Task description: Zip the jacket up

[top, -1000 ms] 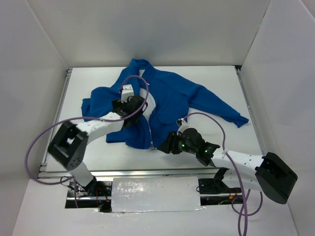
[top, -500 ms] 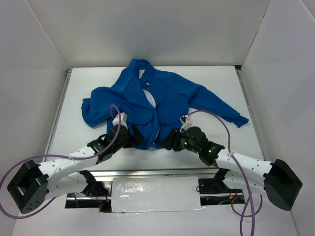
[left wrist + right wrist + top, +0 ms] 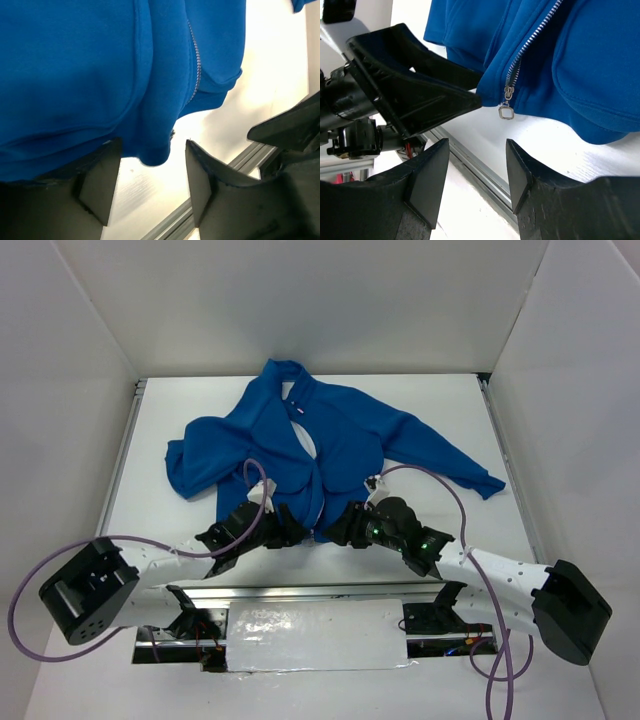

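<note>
**Q:** Where's your jacket [image 3: 345,435] sitting?

**A:** It's lying flat on the white table [image 3: 170,410], collar at the far side and hem toward your arm bases. There's a white-lined gap showing up near the collar.

**Q:** And your grippers?

**A:** Both are down at the hem, close together. Your left gripper [image 3: 152,150] has its fingers spread, and a bottom corner of the hem hangs into the gap, not pinched. Your right gripper [image 3: 477,145] is spread too, with nothing in it. The zipper pull [image 3: 506,111] dangles just above that gap.
</note>
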Robot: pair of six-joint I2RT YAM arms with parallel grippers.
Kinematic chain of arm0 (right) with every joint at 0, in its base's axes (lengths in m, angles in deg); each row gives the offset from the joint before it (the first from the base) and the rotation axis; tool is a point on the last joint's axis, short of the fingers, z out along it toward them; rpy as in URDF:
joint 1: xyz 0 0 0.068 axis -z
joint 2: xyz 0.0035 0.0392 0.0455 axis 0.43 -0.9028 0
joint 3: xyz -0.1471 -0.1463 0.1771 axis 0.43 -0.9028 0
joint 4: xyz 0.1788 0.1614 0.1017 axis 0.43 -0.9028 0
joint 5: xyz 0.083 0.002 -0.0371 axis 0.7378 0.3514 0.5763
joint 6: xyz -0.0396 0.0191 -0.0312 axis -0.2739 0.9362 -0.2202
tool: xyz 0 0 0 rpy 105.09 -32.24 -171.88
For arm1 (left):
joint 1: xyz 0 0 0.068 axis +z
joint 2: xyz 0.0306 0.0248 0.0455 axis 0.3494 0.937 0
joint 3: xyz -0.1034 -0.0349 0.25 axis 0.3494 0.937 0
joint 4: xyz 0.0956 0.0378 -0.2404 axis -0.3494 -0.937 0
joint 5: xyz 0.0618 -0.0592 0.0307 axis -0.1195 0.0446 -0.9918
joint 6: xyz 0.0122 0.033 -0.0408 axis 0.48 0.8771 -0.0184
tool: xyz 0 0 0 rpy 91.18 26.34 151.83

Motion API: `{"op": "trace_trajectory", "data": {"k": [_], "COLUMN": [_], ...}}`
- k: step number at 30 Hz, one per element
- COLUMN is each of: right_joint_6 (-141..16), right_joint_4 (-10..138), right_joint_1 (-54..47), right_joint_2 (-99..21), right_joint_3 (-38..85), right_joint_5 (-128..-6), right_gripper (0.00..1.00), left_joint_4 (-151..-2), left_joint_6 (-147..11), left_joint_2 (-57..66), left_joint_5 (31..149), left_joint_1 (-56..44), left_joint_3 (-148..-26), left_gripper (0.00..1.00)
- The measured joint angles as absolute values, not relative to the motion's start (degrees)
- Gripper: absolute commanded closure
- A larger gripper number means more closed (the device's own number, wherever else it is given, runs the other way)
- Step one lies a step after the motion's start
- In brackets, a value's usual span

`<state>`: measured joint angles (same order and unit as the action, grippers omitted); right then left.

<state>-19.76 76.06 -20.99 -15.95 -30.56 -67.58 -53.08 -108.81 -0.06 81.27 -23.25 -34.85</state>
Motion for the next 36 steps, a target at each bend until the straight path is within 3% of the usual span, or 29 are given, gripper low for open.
{"op": "trace_trajectory", "data": {"k": [3, 10, 12, 13, 15, 25, 36], "right_joint_6": [-19.7, -19.7, -19.7, -19.7, -19.7, -19.2, -17.0], "right_joint_4": [76.1, 76.0, 76.1, 76.1, 76.3, 81.5, 94.3], "right_joint_1": [-21.0, -21.0, -21.0, -21.0, -21.0, -21.0, -21.0], "right_joint_2": [-15.9, -15.9, -16.1, -16.2, -16.8, -26.3, -34.0], "right_joint_3": [-30.6, -30.6, -30.6, -30.6, -30.6, -30.3, -30.4], "right_joint_5": [-67.4, -66.9, -66.6, -66.3, -65.7, -58.9, -53.7], "right_gripper": [0.44, 0.44, 0.43, 0.44, 0.46, 0.47, 0.47], "left_joint_4": [-51.2, -49.6, -48.7, -48.3, -47.9, -46.3, -29.5], "left_joint_6": [-108.8, -108.8, -109.0, -109.0, -109.1, -109.5, -114.5], "left_joint_2": [2.5, 6.1, 7.4, 8.1, 9.2, 4.2, 4.3], "left_joint_5": [81.9, 83.3, 83.8, 84.0, 84.2, 83.1, 90.2], "left_joint_1": [-23.3, -23.3, -23.3, -23.3, -23.3, -23.3, -21.0], "left_joint_3": [-35.4, -35.9, -35.9, -35.9, -35.9, -33.0, -27.1], "left_gripper": [0.46, 0.42, 0.59, 0.82, 0.99, 1.00, 1.00]}}
